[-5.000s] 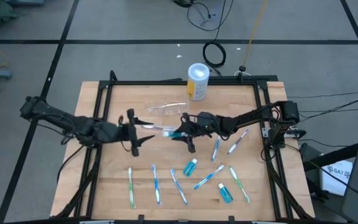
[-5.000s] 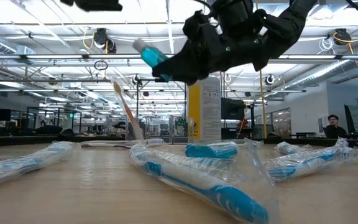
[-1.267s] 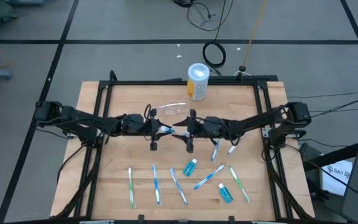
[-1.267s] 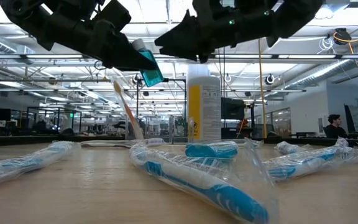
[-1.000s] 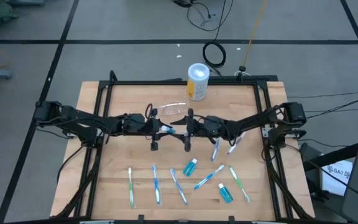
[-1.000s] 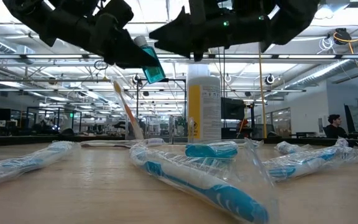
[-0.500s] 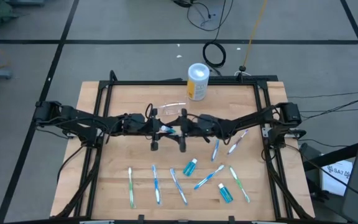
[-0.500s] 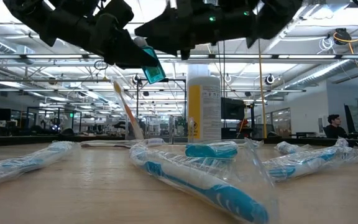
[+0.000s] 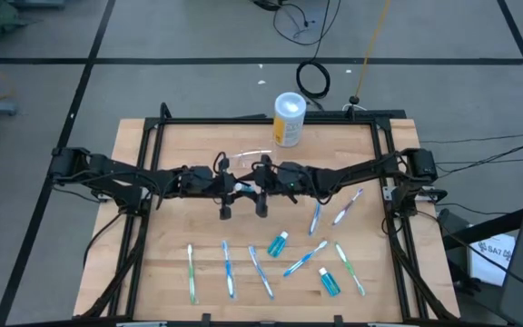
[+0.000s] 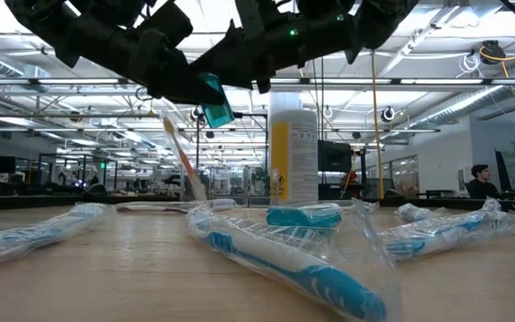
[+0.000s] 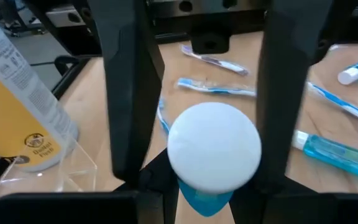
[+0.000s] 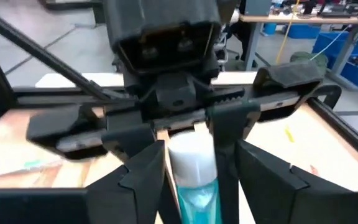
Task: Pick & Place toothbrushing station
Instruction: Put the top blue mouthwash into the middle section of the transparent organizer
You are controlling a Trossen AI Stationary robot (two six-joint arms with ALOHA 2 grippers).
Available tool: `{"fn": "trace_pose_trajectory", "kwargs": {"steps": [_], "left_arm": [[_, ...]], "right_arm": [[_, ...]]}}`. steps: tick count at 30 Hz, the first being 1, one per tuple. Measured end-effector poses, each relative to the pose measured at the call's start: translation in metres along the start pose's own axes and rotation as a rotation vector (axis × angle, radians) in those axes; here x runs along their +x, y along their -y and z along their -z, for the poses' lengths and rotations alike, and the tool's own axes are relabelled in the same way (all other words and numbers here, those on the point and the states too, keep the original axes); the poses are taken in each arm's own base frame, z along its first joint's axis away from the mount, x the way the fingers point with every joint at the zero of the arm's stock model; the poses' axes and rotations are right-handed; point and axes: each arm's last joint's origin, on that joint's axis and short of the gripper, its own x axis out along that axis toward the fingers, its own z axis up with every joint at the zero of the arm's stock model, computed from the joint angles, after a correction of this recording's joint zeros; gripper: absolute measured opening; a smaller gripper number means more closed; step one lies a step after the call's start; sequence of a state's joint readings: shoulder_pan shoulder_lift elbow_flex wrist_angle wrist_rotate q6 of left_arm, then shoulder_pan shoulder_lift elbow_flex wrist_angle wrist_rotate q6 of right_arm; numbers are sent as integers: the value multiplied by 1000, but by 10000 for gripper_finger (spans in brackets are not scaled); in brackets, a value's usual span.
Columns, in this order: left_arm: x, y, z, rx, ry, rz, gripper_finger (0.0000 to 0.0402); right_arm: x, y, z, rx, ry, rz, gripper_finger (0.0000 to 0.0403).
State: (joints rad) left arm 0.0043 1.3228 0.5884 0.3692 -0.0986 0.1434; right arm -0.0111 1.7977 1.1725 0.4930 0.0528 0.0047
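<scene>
Both arms meet over the middle of the worktop, a little toward its far edge. Left gripper pinches a small blue tube with a white cap between its fingers, held clear of the wood. Right gripper faces it, its fingers spread to either side of that tube's capped end — looks like a hand-over or re-grip in mid-air. The clear box-like holder, the toothbrushing station, stands upright just beyond the grippers toward the far edge, in front of the yellow container; a toothbrush leans up from its place in the low view. Wrapped toothbrushes and more blue tubes lie near the front edge. To do it well: close the right fingers squarely on the tube before the left lets go — the holder looks light and tips easily.
</scene>
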Motion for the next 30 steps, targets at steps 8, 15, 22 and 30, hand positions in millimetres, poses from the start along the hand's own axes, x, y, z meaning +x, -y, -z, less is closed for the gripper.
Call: {"fn": "trace_pose_trajectory", "kwargs": {"steps": [8, 15, 22, 30], "left_arm": [[0, 0, 0, 0, -5, -5, 108], [0, 0, 1, -19, -8, 0, 108], [0, 0, 3, -17, -29, 1, 108], [0, -1, 5, -1, -54, -31, 122]], "right_arm": [[0, 3, 1, -5, -6, 2, 114], [0, 3, 1, -19, -8, 3, 94], [0, 3, 2, -16, -24, 3, 96], [0, 4, 3, -16, -30, 14, 94]]}}
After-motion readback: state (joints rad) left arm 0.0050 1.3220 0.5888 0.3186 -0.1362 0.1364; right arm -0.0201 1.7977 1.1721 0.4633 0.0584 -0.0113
